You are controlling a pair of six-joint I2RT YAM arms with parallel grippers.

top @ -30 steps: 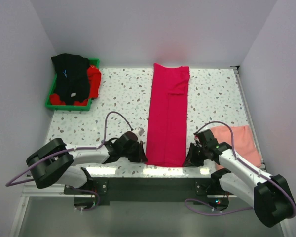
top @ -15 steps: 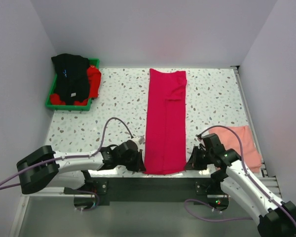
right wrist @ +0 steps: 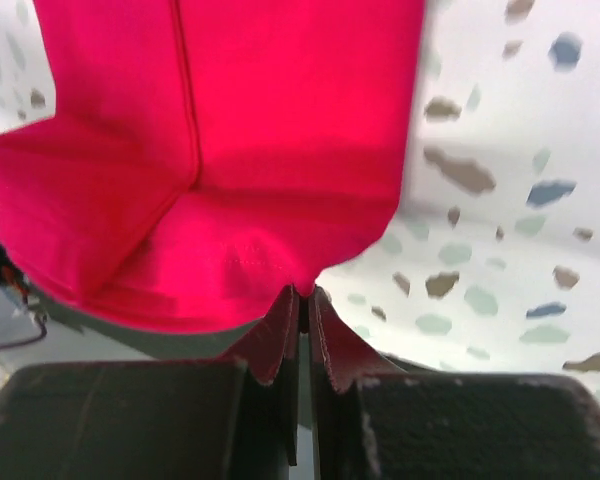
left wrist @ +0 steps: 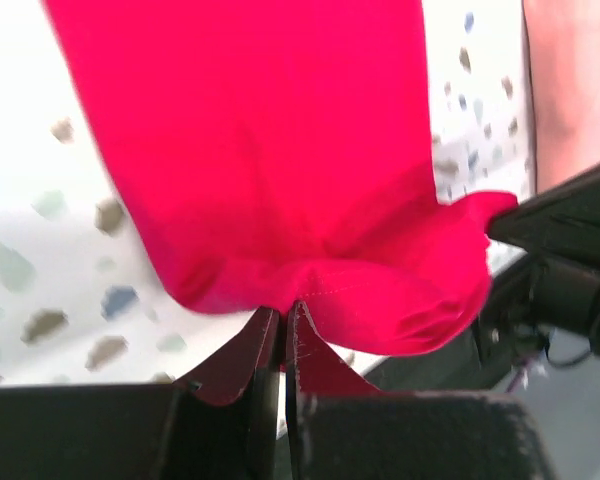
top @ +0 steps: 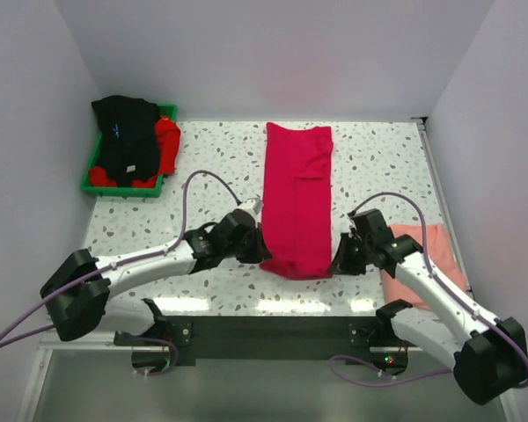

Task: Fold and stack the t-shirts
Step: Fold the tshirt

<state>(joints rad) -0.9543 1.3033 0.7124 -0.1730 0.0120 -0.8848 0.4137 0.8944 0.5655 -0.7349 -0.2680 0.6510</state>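
Left end effector [left wrist: 285, 315] and right end effector [right wrist: 304, 296] each pinch a near corner of the crimson-pink t-shirt [top: 299, 193], seemingly lifted.

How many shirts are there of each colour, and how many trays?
crimson-pink shirt: 1
salmon-pink shirt: 1
black shirt: 1
bright red shirt: 1
green tray: 1
Total: 5 things, 4 of them shirts.
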